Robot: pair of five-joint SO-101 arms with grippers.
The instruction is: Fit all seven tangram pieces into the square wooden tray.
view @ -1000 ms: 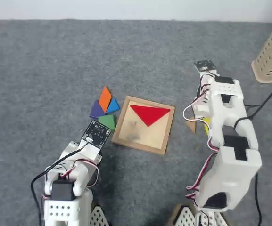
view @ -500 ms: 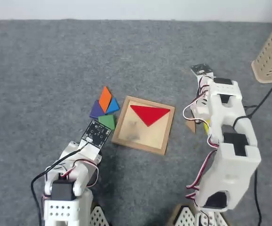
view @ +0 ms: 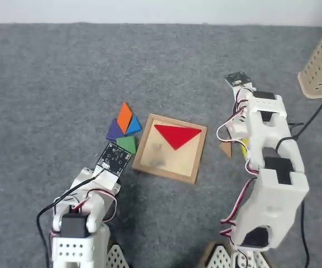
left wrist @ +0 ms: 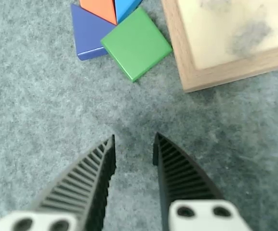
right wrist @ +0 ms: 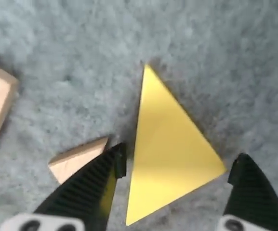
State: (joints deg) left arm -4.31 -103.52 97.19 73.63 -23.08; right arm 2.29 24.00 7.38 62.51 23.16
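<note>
Grey carpeted worktop [view: 66, 72], tangram sort: one piece seated, six outstanding.
Left arm's fingers [left wrist: 100, 178] stand narrowly parted, holding nothing, over bare carpet near the green square piece [left wrist: 136, 43], which touches the purple triangle [left wrist: 88, 33] beside the orange parallelogram [view: 124, 115] and blue triangle [view: 133, 125]. Square wooden tray [view: 142, 141] holds only the red triangle [view: 176, 135]. Right arm's fingers [right wrist: 88, 190] are spread wide, empty, straddling the flat yellow triangle [right wrist: 170, 149] on the carpet right of the tray, a small plain wooden triangle [right wrist: 78, 159] just beside. Judged light, rigid, smooth-faced; pinch across opposite edges at mid-body, since a corner grip would likely pivot.
</note>
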